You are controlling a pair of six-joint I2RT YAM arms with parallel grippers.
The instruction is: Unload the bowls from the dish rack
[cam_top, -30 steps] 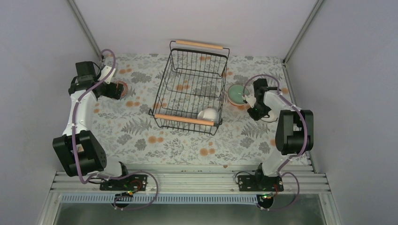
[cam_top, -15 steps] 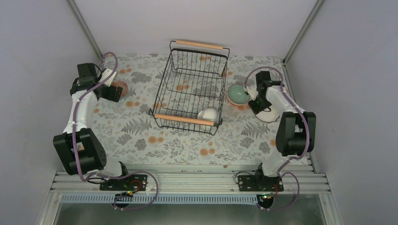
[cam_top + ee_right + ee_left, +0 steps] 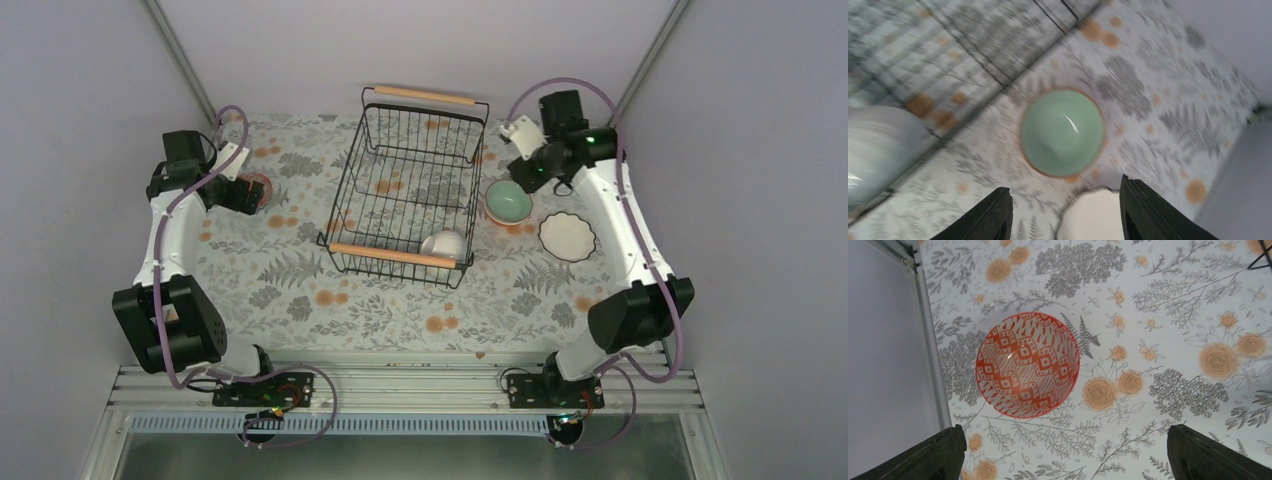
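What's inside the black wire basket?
One white bowl sits in the dish rack's near right corner. The wooden handle covers its lower edge. Elsewhere only the flowery tablecloth shows through the wires.

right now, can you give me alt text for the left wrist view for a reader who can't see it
A red-orange patterned bowl sits upright and empty on a floral tablecloth, close to a grey wall on the left. The left tool hangs open over the cloth, its two dark fingers at the bottom corners, touching nothing.
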